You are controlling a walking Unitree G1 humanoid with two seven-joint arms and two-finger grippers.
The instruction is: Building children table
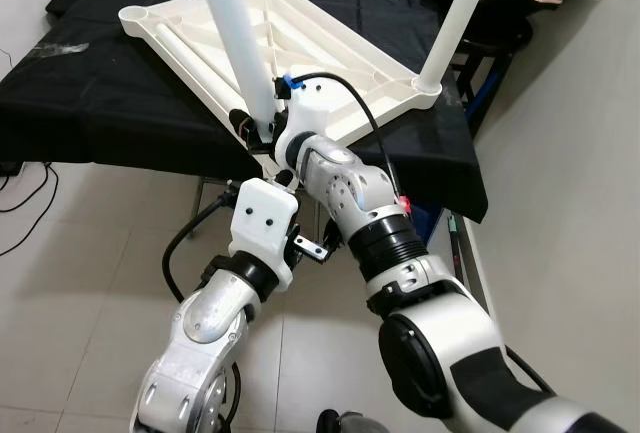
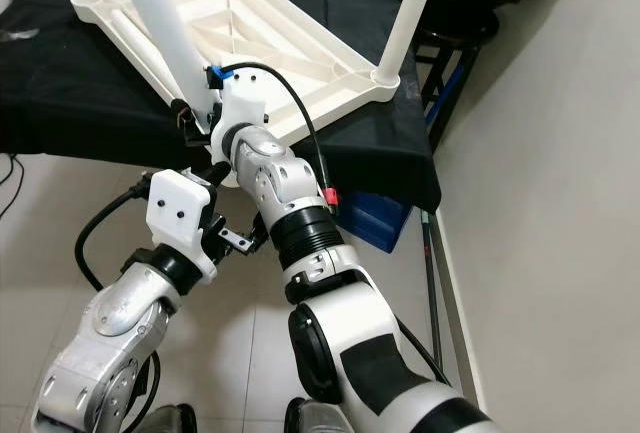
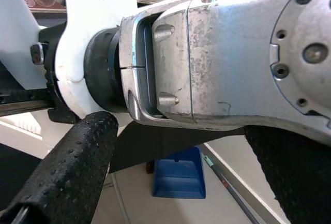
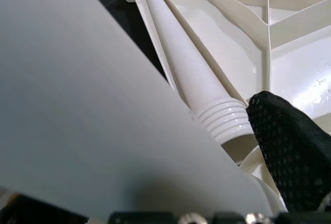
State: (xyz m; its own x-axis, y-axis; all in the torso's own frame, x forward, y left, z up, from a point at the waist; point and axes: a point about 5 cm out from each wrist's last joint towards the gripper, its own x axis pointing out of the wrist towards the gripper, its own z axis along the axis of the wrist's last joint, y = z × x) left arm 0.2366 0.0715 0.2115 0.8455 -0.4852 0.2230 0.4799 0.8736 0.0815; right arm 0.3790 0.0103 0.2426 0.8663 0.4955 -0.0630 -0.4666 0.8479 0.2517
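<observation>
White children table (image 1: 300,43), upside down on black-draped tabletop (image 1: 90,103); right gripper (image 1: 262,131) clasps near leg (image 1: 235,33) at its base; left gripper (image 3: 176,182) open, holding nothing, beneath right wrist (image 3: 217,63).

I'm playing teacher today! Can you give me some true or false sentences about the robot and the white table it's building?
1. The white table top lies upside down on a black cloth. True.
2. All of its legs are lying flat on the floor. False: two legs stand up from its corners.
3. The right gripper is at the bottom of the near leg. True.
4. A loose leg with a threaded end lies inside the table top. True.
5. The left gripper is lifting a red box. False: it sits under the right arm, holding nothing; a blue bin is on the floor.
</observation>
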